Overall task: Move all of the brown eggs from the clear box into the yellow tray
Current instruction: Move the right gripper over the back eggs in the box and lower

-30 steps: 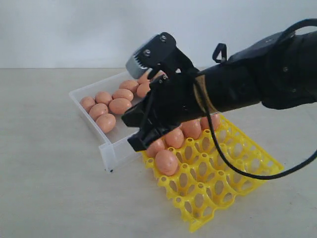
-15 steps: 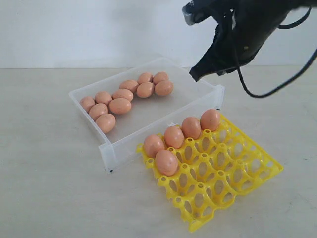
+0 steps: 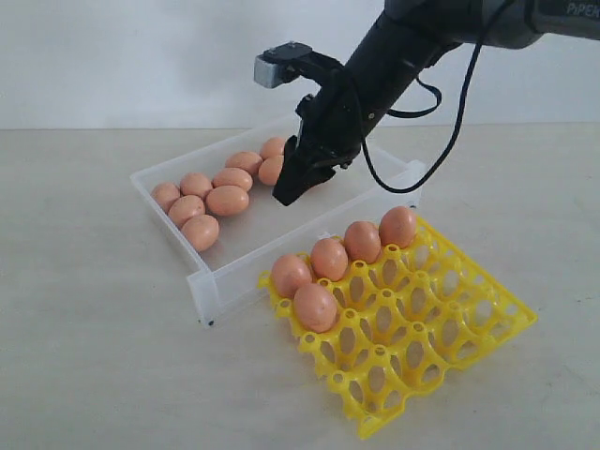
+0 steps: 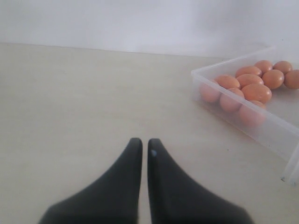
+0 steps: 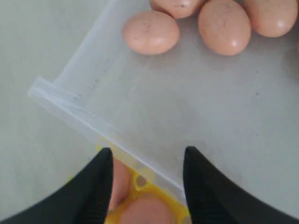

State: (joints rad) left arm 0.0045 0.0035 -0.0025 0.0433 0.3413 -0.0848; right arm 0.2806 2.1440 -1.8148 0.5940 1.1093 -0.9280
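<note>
Exterior: I hold the right tool (image 3: pixel 286 195) over the clear box (image 3: pixel 214 279); brown eggs (image 3: pixel 228 200) lie there and in the yellow tray (image 3: pixel 448 367). Left wrist: left tool (image 4: pixel 141 143) pressed together. Right wrist: jaws spread, empty — an off-centre descent could roll an egg.

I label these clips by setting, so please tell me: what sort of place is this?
Probably a robot test bench in a lab, not a kitchen: a bare pale table, a blank white wall, and a cabled robot arm over a clear box of brown eggs.

Pale tabletop (image 3: pixel 94 375), white wall (image 3: pixel 141 56)
</note>
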